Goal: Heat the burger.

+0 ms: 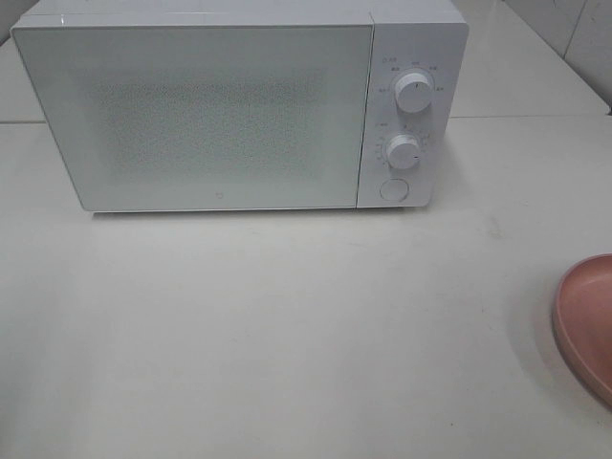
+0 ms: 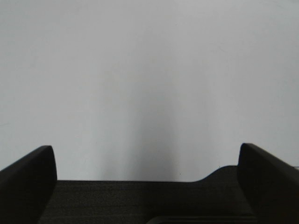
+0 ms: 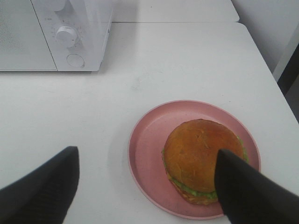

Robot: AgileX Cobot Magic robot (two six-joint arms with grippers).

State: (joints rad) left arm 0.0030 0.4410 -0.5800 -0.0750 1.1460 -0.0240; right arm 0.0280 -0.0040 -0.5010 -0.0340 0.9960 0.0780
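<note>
The burger (image 3: 201, 154), a golden-brown bun with green lettuce at its edge, sits on a pink plate (image 3: 147, 133) in the right wrist view. My right gripper (image 3: 148, 153) hovers above it, open and holding nothing; one dark finger (image 3: 247, 191) overlaps the burger's near side, the other finger (image 3: 44, 189) is over bare table. The exterior view shows only the plate's rim (image 1: 585, 320) at the right edge; the burger and both grippers are outside that view. My left gripper (image 2: 145, 148) is open over plain white table.
A white microwave (image 1: 220, 115) stands at the back of the white table, door closed, with two knobs (image 1: 413, 93) (image 1: 404, 151) and a round button (image 1: 393, 188) on its right panel. Its control corner (image 3: 70, 35) also shows in the right wrist view.
</note>
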